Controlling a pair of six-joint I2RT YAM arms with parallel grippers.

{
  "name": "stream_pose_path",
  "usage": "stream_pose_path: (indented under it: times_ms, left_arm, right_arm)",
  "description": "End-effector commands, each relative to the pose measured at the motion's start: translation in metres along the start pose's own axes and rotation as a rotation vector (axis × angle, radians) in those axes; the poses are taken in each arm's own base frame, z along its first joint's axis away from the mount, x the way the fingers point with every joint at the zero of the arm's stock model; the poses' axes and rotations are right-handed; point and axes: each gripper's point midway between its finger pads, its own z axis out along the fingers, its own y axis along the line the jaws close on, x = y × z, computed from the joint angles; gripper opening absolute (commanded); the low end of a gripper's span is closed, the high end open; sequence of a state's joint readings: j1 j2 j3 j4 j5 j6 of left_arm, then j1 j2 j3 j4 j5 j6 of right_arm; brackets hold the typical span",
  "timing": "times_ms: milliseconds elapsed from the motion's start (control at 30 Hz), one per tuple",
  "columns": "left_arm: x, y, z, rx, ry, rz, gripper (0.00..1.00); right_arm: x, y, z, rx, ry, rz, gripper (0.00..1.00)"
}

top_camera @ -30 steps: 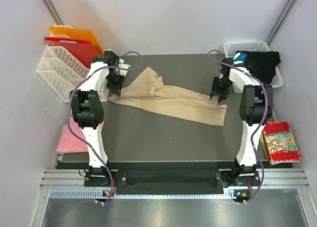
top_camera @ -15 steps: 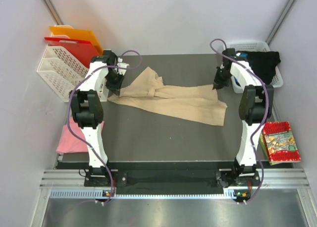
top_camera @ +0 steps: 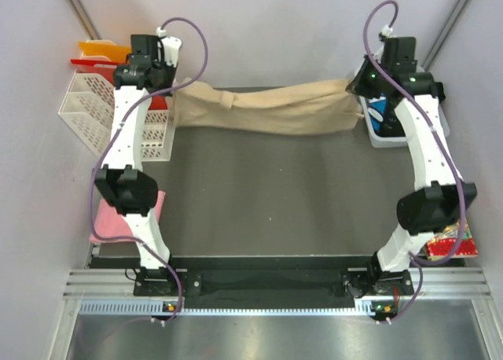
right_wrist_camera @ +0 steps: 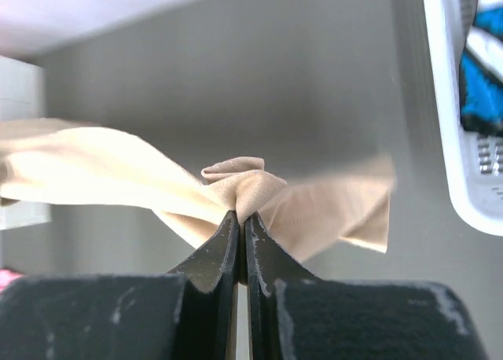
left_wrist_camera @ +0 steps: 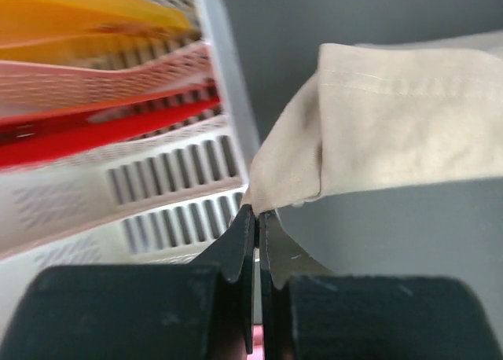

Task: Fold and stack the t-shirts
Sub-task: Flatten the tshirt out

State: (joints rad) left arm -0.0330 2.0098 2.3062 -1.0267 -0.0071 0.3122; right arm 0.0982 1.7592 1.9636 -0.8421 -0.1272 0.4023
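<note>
- The beige t-shirt [top_camera: 263, 112] hangs as a long bunched band between the two hands, along the far edge of the dark surface [top_camera: 267, 203]. It has a knot-like gather near its left end.
- The left hand [left_wrist_camera: 255, 212] is clamped tight, fingers pressed together on a corner of the beige cloth. The rest of the shirt spreads up and to the right in the left wrist view.
- The right hand [right_wrist_camera: 240, 214] is likewise pinched closed on a small puckered fold of the same shirt. Cloth trails off to either side of the pinch.
- From above I cannot tell whether the shirt's lower edge touches the surface.
- The pink t-shirt [top_camera: 106, 222] lies at the left edge of the surface, partly hidden behind the left arm.
- The black t-shirt [top_camera: 385, 112], with its blue-and-white print, sits in a white basket [top_camera: 377, 138] at the far right corner, just beside the right end of the beige shirt.
- A white slotted rack [top_camera: 86, 101] stands at the far left and holds a red board [left_wrist_camera: 94, 132] and an orange board [left_wrist_camera: 86, 14]. The left hand is close beside it.
- A colourful packet [top_camera: 452, 246] lies to the right of the surface, mostly hidden by the right arm.
</note>
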Motion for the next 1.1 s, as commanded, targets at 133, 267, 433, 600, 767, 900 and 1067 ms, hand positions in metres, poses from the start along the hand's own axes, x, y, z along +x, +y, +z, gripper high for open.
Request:
stream_pose_path:
  times_ms: [133, 267, 433, 600, 767, 900, 1067]
  left_arm:
    - [-0.064, 0.049, -0.184, -0.280, -0.486, -0.022, 0.00]
    - [-0.031, 0.041, -0.211, -0.288, -0.458, 0.027, 0.00]
    - [-0.012, 0.033, -0.151, -0.233, -0.334, -0.016, 0.00]
    - [-0.032, 0.031, -0.140, -0.181, -0.335, -0.026, 0.00]
    - [-0.018, 0.021, -0.133, -0.140, -0.292, -0.027, 0.00]
    - [0.003, 0.010, -0.133, -0.105, -0.261, -0.019, 0.00]
    - [-0.016, 0.017, -0.164, -0.135, -0.335, -0.032, 0.00]
  right_arm:
    - [-0.016, 0.042, -0.161, -0.180, -0.287, -0.076, 0.00]
    - [0.021, 0.021, -0.207, -0.153, -0.373, -0.070, 0.03]
    - [0.001, 0.017, -0.165, -0.095, -0.328, -0.051, 0.00]
    - [-0.047, 0.034, -0.177, -0.102, -0.415, -0.056, 0.00]
    - [-0.032, 0.027, -0.153, -0.086, -0.348, -0.045, 0.00]
    - [-0.014, 0.015, -0.146, -0.054, -0.311, -0.051, 0.00]
    - [-0.009, 0.015, -0.158, -0.049, -0.323, -0.090, 0.00]
